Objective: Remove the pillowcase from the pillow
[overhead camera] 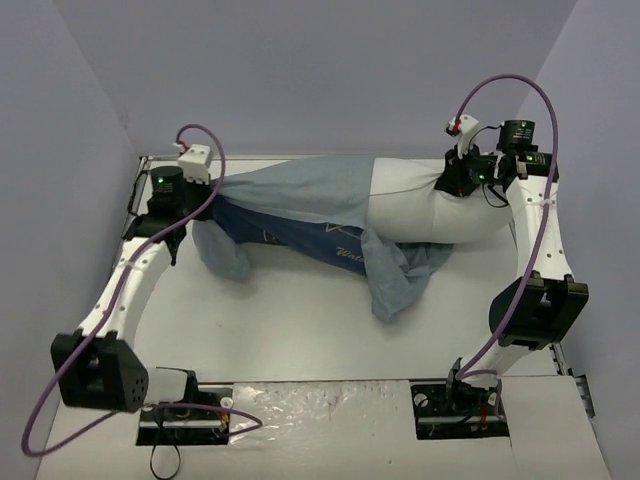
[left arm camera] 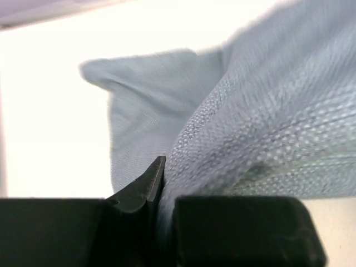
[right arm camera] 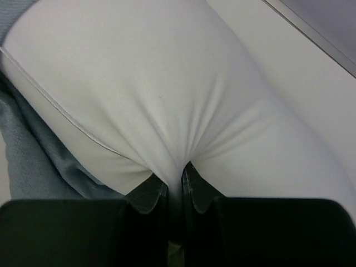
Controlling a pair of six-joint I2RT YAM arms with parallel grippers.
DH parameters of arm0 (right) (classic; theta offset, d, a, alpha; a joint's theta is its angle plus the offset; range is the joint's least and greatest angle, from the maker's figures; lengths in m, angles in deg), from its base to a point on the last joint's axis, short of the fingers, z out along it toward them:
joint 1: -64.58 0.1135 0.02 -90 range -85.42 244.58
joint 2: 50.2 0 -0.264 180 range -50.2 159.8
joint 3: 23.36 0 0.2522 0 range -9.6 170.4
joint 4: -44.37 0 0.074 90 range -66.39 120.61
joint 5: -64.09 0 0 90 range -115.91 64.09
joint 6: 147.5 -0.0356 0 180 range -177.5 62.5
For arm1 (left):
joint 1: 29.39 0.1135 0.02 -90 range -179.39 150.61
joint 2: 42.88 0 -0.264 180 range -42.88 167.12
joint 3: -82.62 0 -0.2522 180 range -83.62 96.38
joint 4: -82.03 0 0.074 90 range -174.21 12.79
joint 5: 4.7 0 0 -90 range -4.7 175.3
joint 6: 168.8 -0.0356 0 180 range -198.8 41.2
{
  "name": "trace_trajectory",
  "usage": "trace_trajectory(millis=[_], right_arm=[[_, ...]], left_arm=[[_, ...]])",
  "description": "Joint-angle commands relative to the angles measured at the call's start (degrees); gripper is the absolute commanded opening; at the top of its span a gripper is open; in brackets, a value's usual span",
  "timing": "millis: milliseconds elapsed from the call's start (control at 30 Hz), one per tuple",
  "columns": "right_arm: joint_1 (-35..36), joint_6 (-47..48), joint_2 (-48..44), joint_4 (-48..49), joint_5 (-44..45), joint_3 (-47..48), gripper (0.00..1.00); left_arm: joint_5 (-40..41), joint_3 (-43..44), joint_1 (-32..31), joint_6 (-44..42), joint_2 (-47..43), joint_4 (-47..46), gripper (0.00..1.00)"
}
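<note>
Pillowcase (overhead camera: 300,215) partly off the pillow (overhead camera: 430,215), stretched between both arms.
Nearest, a loose blue fold droops onto the table (overhead camera: 300,335). Beyond it the pillow lies with its right end bare and its left end inside the cloth. The left gripper (left arm camera: 161,189) pinches the pillowcase's left end; the right gripper (right arm camera: 177,186) is clamped on a pinch of the pillow's fabric.

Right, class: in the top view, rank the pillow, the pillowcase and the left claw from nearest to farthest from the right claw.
1. The pillow: pinched in the right claw, at the back right.
2. The pillowcase: over the pillow's left end, mid-table.
3. The left claw: far left, gripping the pillowcase's other end.
</note>
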Motion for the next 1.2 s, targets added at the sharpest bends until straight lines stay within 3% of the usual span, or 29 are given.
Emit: trace_trajectory(millis=[0, 133, 367, 533, 700, 833, 1000, 1100, 1167], right_arm=[[-2.9, -2.1, -0.4, 4.5, -2.5, 7.7, 0.0], [-5.4, -4.9, 2.0, 4.6, -4.2, 12.6, 0.0], [-9.9, -2.7, 1.5, 4.6, -4.0, 9.4, 0.0], [-11.5, 4.0, -0.6, 4.8, 1.5, -1.9, 0.0], [-14.7, 12.3, -1.2, 4.7, 3.9, -10.8, 0.0], [-18.6, 17.9, -1.5, 3.1, 3.3, -12.5, 0.0], [-19.1, 28.4, -0.7, -5.7, -1.0, -12.0, 0.0], [-19.1, 29.9, 0.5, -5.7, -0.8, -12.7, 0.0], [-19.1, 29.8, 1.1, -5.9, -0.4, -12.7, 0.07]], left_arm=[[6.3, 1.0, 8.0, 4.6, -10.0, -3.2, 0.02], [3.8, 1.3, 18.3, 12.2, -17.2, -6.9, 0.02], [10.9, 4.2, 26.3, 16.8, -19.3, -3.8, 0.02], [15.2, 3.7, 27.2, 19.1, -18.6, -0.5, 0.02], [13.3, 3.6, 27.1, 19.8, -17.7, 1.6, 0.02], [14.5, 3.2, 27.1, 19.1, -18.1, 2.3, 0.02], [14.1, 3.7, 27.0, 18.8, -17.4, 2.1, 0.02], [14.2, 4.7, 26.0, 16.3, -16.5, 2.9, 0.02], [14.7, 5.6, 24.2, 13.9, -16.2, 4.3, 0.02]])
